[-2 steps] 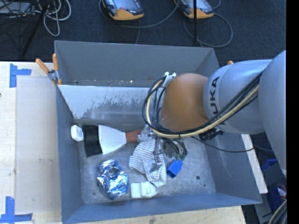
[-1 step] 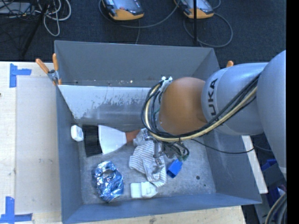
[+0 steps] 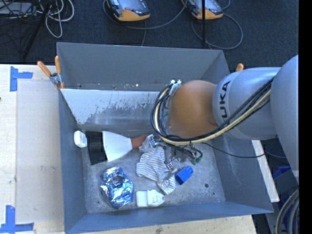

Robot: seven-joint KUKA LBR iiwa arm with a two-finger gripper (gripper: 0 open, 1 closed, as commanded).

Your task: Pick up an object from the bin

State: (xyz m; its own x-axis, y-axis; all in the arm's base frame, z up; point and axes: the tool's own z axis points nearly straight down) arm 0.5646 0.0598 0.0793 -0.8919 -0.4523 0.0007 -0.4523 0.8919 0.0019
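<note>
Several loose things lie on the floor of the bin [image 3: 136, 67]. The gripper [image 3: 169, 161] sits low over the middle, beneath the orange wrist cover [image 3: 192, 108] and directly above a grey-and-white striped cloth [image 3: 148, 165]. A small blue block [image 3: 184, 175] lies just beside it, on the right. Gripper apart or together: cannot tell, the wrist and cables hide it. Crumpled silver-blue foil [image 3: 117, 186] and a white block [image 3: 148, 198] lie toward the front, apart from the gripper. Judged step: descent onto the cloth, nothing lifted yet. Next move calls for closing on a fold of the cloth, missing the blue block, then rising straight up.
</note>
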